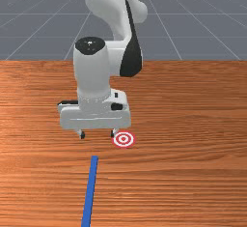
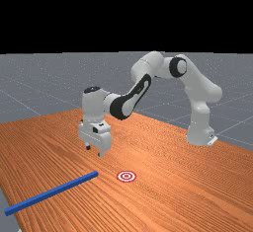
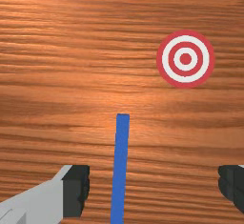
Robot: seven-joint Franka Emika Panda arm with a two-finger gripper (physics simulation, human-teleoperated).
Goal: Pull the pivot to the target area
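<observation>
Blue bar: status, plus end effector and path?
End effector open, raised above the wood. Blue bar ungripped, lying off the target. Just wood between bar and target.

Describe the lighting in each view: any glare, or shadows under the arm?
Front view: table lit fairly evenly, soft shading on the white arm, no distinct cast shadow around the target. Far view: paler sheen on the table behind the target, black backdrop above. Wrist view: soft bright patch around the blue bar's end, no harsh glare.

Front view faces arm [image 1: 93, 76], far stands back, wrist looks down; target [image 1: 123, 139] shared
</observation>
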